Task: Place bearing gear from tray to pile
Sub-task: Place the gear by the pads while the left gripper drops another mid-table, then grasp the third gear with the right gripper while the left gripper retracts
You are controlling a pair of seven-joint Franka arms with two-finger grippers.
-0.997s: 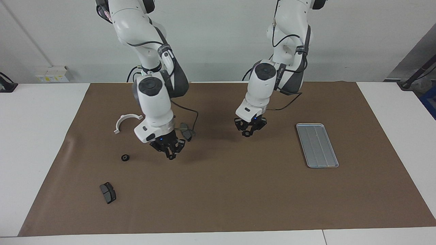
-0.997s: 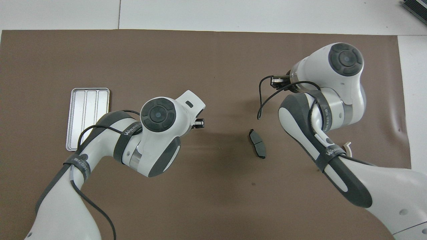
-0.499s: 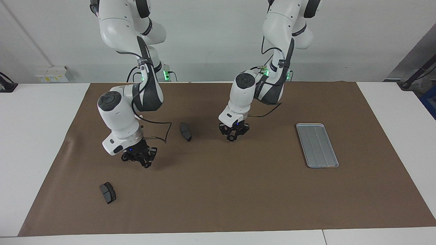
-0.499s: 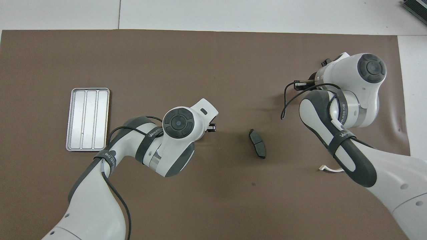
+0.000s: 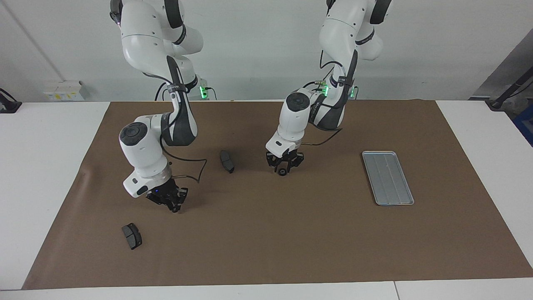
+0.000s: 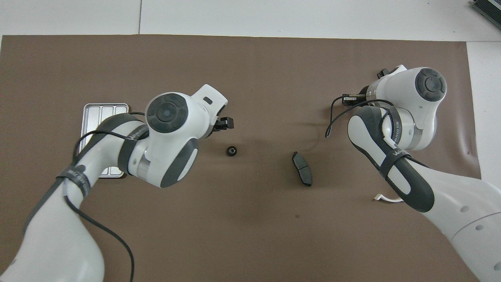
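A small black bearing gear (image 5: 282,172) (image 6: 231,150) lies on the brown mat, beside a dark brake pad (image 5: 227,161) (image 6: 302,168) of the pile. My left gripper (image 5: 284,166) hangs just over the gear, open, with nothing between its fingers. The silver tray (image 5: 387,177) (image 6: 91,109) sits toward the left arm's end of the table with nothing in it; in the overhead view the left arm covers part of it. My right gripper (image 5: 173,207) is shut on something small, low over the mat at the right arm's end.
A second brake pad (image 5: 132,236) lies farther from the robots than the right gripper. A tip of the white half-ring bracket (image 6: 387,198) peeks out from under the right arm. The brown mat (image 5: 291,241) covers the table's middle.
The left gripper has opened and let go of the gear, which now rests on the mat beside the brake pad. The right arm swung toward its own end and lowered, covering the bracket.
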